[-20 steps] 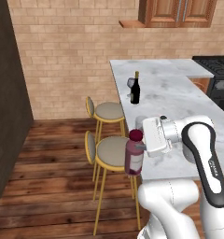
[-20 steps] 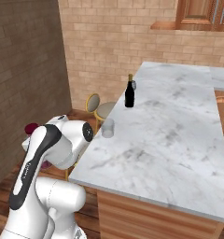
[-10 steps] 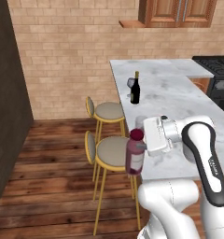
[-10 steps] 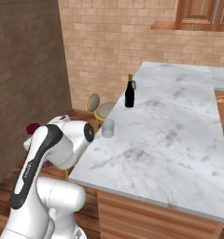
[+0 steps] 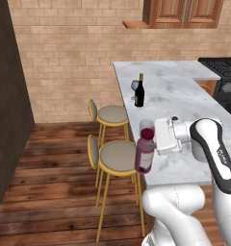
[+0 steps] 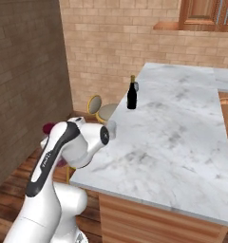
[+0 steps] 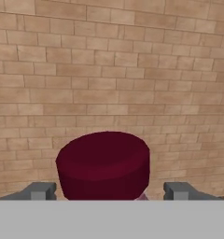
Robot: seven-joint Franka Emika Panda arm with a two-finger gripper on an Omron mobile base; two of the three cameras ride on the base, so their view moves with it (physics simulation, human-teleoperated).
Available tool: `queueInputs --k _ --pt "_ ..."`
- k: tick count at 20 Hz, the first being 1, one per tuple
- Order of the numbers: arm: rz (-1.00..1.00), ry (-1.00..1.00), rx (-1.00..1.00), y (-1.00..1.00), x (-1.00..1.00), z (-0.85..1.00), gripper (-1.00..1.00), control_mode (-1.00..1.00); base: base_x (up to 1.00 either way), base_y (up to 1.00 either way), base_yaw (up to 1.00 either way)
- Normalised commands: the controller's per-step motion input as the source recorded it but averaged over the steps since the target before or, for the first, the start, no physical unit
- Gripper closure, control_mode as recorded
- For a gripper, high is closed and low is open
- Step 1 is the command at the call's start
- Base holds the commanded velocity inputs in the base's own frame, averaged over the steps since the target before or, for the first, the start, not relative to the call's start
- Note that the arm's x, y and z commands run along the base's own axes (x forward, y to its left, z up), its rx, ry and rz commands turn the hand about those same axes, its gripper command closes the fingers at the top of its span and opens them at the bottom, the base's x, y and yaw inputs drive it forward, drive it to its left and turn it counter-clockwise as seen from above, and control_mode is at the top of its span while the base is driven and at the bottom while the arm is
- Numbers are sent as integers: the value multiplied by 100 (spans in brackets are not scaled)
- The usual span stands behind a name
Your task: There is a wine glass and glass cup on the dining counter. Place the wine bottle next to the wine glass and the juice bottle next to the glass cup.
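Observation:
The maroon juice bottle point(image 5: 145, 154) hangs upright in the air just off the left edge of the dining counter point(image 5: 185, 96), above a stool. My gripper point(image 5: 149, 144) is shut on the juice bottle from the counter side. In the hand view its maroon cap point(image 7: 103, 163) stands between my fingertips point(image 7: 39, 191). The glass cup point(image 5: 147, 127) stands on the counter edge right behind the bottle. Farther back the dark wine bottle point(image 5: 139, 91) stands beside the wine glass point(image 5: 134, 86). The right base view shows that wine bottle point(image 6: 131, 96) with the wine glass point(image 6: 136, 86) just behind it, and the glass cup point(image 6: 111, 127) partly behind my arm.
Two yellow-legged stools point(image 5: 118, 155) point(image 5: 112, 115) stand along the counter's left side on the wooden floor. A brick wall runs behind. A black stove point(image 5: 225, 69) sits at the far right, with wooden cabinets point(image 5: 185, 12) above.

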Motion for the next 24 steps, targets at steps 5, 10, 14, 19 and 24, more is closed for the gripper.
queueInputs --k 5,10,14,19,24 --pt "2 2 0 -34 39 -11 100 -100 0 0 0" --pt "14 1 0 -45 39 -23 100 -100 0 0 0" --pt "19 0 0 -43 43 -23 100 -100 0 0 0" --pt "10 1 0 -39 63 -18 100 -100 0 0 0" --pt "0 10 4 -32 74 -4 100 -100 0 0 0"
